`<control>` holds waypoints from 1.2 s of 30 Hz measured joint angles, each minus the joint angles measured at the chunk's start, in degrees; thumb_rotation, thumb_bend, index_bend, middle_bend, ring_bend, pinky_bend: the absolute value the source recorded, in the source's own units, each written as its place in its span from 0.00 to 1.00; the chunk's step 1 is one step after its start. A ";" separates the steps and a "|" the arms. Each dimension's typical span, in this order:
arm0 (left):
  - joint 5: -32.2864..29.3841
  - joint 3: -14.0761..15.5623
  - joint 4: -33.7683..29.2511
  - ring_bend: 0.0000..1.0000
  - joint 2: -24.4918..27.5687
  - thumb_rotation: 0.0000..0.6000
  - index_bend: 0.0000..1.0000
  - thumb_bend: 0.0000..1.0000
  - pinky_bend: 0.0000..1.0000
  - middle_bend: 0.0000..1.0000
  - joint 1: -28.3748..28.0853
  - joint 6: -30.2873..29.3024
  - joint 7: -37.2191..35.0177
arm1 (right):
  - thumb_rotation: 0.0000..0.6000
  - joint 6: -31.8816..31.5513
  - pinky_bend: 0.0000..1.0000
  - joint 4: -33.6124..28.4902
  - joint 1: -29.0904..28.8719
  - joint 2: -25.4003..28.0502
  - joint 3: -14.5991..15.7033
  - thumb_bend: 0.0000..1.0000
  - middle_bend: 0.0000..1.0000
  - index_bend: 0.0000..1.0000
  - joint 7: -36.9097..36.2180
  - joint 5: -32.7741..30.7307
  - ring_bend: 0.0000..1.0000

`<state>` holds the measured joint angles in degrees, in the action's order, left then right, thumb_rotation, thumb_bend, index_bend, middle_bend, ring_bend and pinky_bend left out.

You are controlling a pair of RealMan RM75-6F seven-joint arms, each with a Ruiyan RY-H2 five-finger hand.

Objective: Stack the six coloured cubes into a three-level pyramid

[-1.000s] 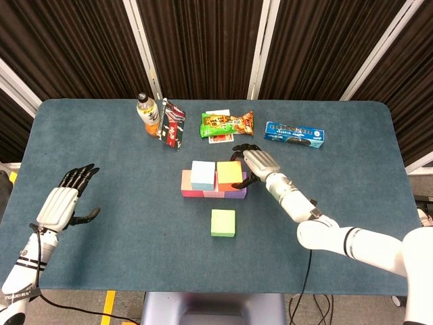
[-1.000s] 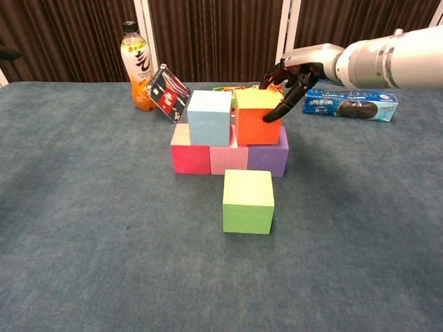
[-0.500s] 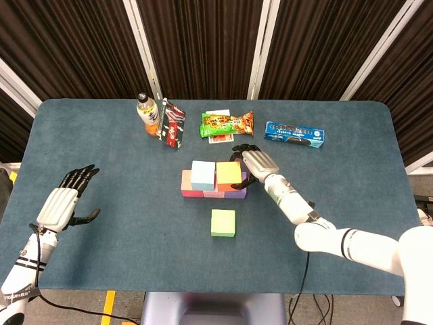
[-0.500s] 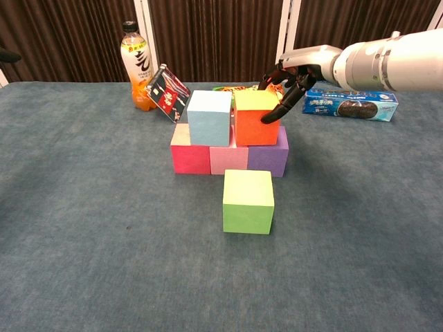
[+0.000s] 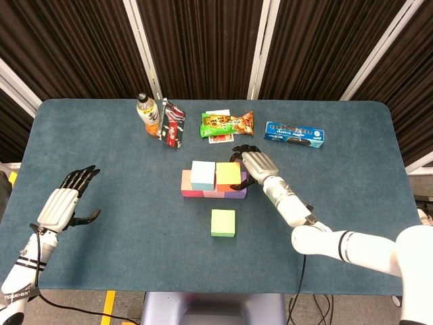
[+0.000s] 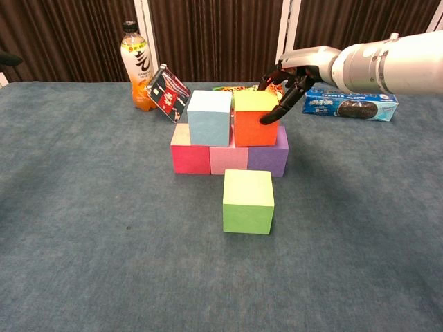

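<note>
Three cubes form a bottom row: red [image 6: 190, 153], pink [image 6: 228, 158] and purple [image 6: 268, 158]. On top of that row stand a light blue cube [image 6: 208, 117] and an orange cube with a yellow top [image 6: 255, 121], side by side. My right hand [image 6: 297, 69] holds the orange cube at its right rear corner, with the fingers curled behind it and the thumb on its front face. A green cube [image 6: 248, 202] lies alone on the table in front of the row. My left hand [image 5: 64, 200] hovers open far to the left, with nothing in it.
Along the back stand an orange drink bottle [image 5: 147, 114], a red-black packet [image 5: 172, 125], a green snack bag [image 5: 226, 124] and a blue cookie box [image 5: 293, 134]. The blue table [image 5: 352, 183] spreads bare to the right of the cubes.
My right hand has shifted the orange cube slightly left, closer to the light blue cube. The left hand has barely moved.
</note>
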<state>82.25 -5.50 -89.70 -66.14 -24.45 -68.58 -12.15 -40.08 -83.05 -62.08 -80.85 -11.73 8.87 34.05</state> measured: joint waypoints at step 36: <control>1.17 0.58 1.72 0.00 -0.32 1.00 0.01 0.30 0.06 0.00 0.42 0.31 -3.20 | 1.00 -3.94 0.06 -3.00 -1.09 -0.38 -0.62 0.35 0.21 0.46 6.49 -6.31 0.05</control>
<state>83.42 -4.92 -87.99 -66.46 -24.03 -68.27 -15.35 -44.02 -86.04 -63.16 -81.22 -12.35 15.35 27.74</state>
